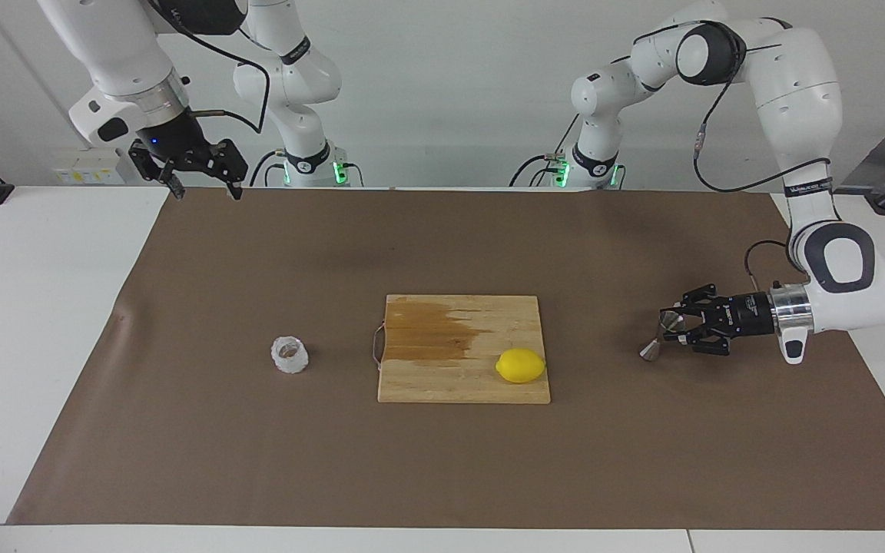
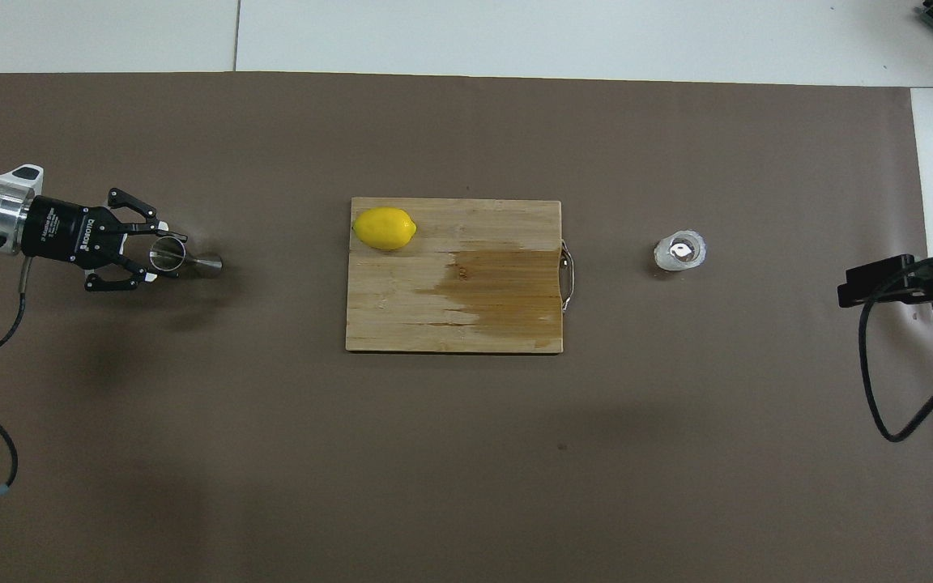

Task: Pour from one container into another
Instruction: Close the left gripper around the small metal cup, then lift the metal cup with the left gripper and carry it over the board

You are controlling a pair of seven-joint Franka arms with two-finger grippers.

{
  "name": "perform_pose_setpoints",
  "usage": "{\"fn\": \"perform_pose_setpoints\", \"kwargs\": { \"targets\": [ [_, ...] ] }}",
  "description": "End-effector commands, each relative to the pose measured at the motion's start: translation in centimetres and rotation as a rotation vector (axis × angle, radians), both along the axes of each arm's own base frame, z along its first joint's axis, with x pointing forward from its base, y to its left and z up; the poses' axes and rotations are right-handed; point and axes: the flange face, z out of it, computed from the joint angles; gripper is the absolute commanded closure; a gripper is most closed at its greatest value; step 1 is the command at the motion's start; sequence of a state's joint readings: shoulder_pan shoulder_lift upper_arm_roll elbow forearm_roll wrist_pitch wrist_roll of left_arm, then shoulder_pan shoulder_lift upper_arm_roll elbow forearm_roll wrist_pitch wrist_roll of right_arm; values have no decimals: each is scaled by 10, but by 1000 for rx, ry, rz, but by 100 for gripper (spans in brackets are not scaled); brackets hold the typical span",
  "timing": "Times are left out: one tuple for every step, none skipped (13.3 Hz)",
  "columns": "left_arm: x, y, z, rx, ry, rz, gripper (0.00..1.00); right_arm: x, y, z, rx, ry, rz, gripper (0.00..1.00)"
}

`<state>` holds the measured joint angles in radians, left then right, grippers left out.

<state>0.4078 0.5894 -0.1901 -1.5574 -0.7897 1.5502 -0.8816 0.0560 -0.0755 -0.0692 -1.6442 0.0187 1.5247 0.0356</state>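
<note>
The left gripper [image 1: 677,332] has its fingers closed on the tilted jigger [image 1: 661,336], while the cup [image 1: 290,355] stands upright well apart, toward the waiting right gripper [image 1: 200,178].

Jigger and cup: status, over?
Left gripper at the jigger, jaws around its upper cone, gripping it. Right gripper waits high, open. Cup untouched on the mat. Board with lemon lies between them.
</note>
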Motion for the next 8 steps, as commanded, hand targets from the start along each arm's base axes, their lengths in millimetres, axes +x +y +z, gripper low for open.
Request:
{"fn": "perform_pose_setpoints", "kwargs": {
  "targets": [
    [-2, -12, 13, -35, 34, -21, 100, -2, -1, 3, 7, -7, -22, 0],
    [-1, -21, 18, -40, 58, -29, 100, -2, -1, 3, 7, -7, -22, 0],
    [1, -29, 24, -45, 59, -37, 100, -2, -1, 3, 7, -7, -22, 0],
    [3, -39, 34, -50, 42, -57, 100, -2, 0, 4, 7, -8, -20, 0],
    [5, -51, 49, -54, 18, -80, 100, -2, -1, 3, 7, -7, -22, 0],
    [5, -67, 58, -60, 5, -109, 100, -2, 0, 3, 7, -7, -20, 0],
    [5, -88, 70, -56, -14, -141, 100, -2, -1, 3, 7, -7, -22, 0],
    [6, -107, 74, -53, -25, -164, 100, -2, -1, 3, 7, -7, -22, 0]
  ]
}}
